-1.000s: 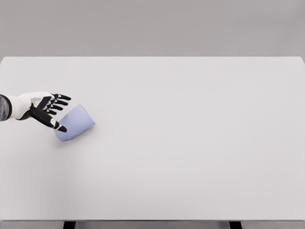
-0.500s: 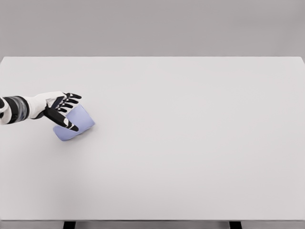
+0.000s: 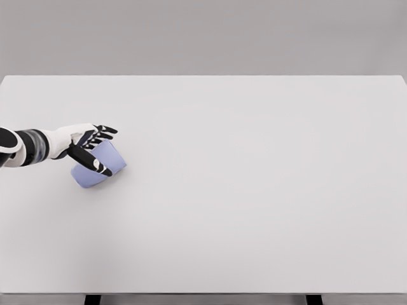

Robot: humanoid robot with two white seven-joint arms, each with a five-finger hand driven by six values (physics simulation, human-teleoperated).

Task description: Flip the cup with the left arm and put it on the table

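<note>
So the light blue cup is lying on its side near the left edge of the white table. The left hand reaches in from the left and sits right over it, fingers spread wide and thumb across the cup's front, not clamped on it yet.

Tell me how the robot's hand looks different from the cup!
The left hand is white with black fingers, while the cup is plain light blue all over. The hand has many thin spread parts; the cup is one smooth rounded shape. The hand reaches over the cup from the left, whereas the cup lies on its side on the table. Both sit at the table's left.
</note>
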